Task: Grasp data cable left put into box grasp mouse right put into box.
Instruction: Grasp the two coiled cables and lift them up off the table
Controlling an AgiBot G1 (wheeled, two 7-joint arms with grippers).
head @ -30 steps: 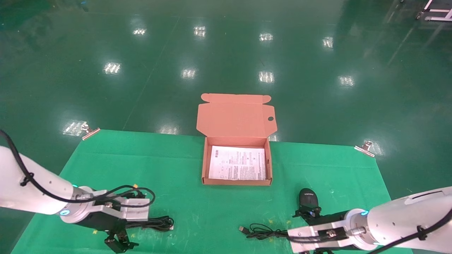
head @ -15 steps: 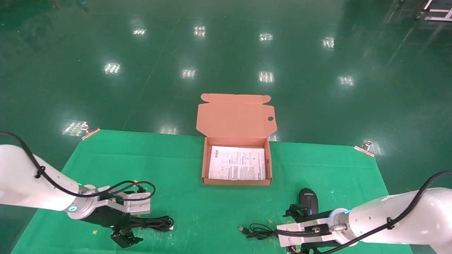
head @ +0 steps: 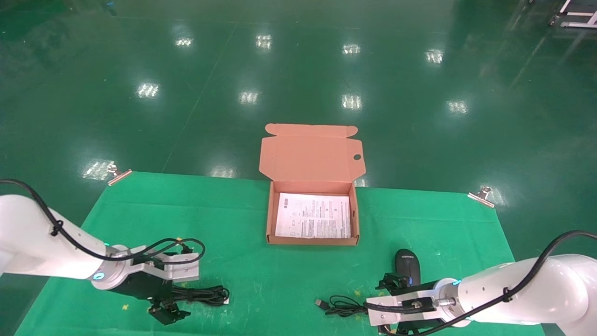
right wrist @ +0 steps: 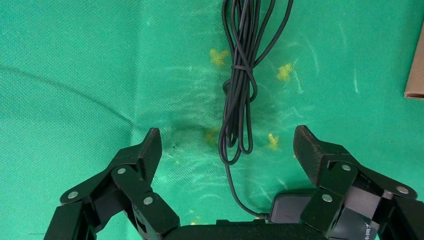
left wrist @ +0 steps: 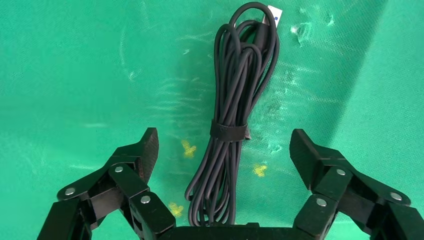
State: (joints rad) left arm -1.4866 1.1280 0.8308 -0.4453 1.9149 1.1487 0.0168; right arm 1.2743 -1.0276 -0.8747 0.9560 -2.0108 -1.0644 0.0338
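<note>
While data cable (left wrist: pixel 231 131) lies bundled on table (head: pixel 242 210), left gripper (left wrist: pixel 223 150) straddles it: fingers (left wrist: pixel 145 150) spread wide, one each side, bundle's long axis running straight out between them, strap mid-span. No contact seen.
Right gripper (right wrist: pixel 227 152) likewise spread over mouse (head: pixel 407 262) and its thin cord (right wrist: pixel 240 85).
Box (head: pixel 269 219) open, well apart, holds only printed sheet (head: pixel 313 216).
Judgement: descend, close across bundle.

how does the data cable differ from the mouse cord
The data cable is thicker and wound into a tight long bundle held by a strap; the mouse cord is thinner and lies in looser loops. The data cable lies under the left gripper, the mouse cord under the right gripper, running to the mouse. Both are black and rest on the green cloth.
</note>
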